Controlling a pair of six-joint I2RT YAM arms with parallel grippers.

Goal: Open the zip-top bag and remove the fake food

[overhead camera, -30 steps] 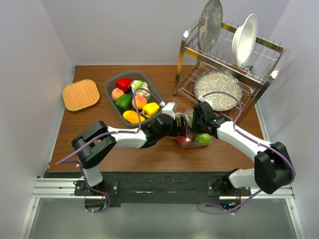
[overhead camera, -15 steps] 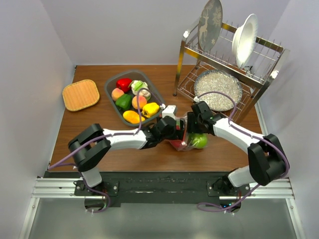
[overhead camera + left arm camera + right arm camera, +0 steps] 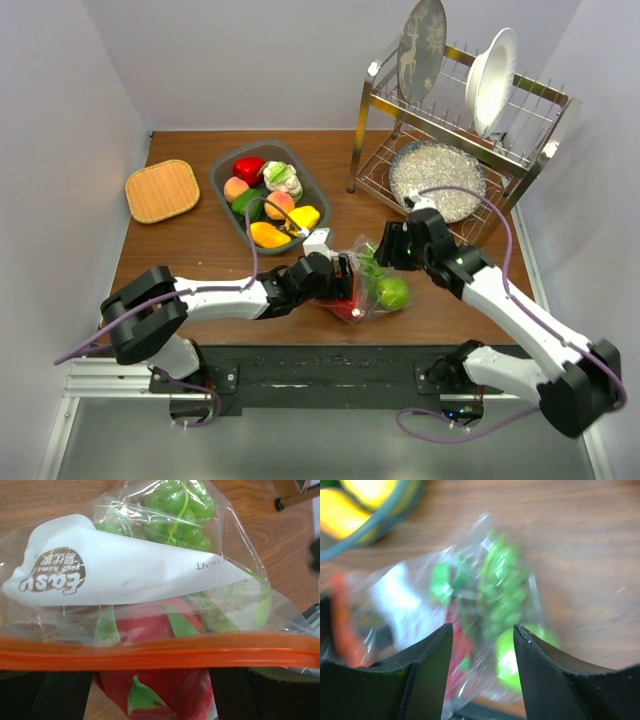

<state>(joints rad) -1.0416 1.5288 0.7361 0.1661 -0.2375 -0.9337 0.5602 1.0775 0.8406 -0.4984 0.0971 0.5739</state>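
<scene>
Several fake food (image 3: 392, 292) pieces, inside zip-top bag (image 3: 125, 575)

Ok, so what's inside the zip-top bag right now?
Through the clear zip-top bag: a green grape-like bunch, a red fruit with green flaps and a round green apple. A white label covers whatever lies behind it.

Clear zip-top bag (image 3: 125, 580) — orange zip strip (image 3: 160, 652) — fake food (image 3: 150, 690) red, green.

Crinkly clear zip-top bag (image 3: 358, 270) (orange zip strip (image 3: 160, 652)) on the table (image 3: 200, 235), red fruit (image 3: 165, 692), green apple (image 3: 392, 292), leafy greens (image 3: 180, 505) inside.
</scene>
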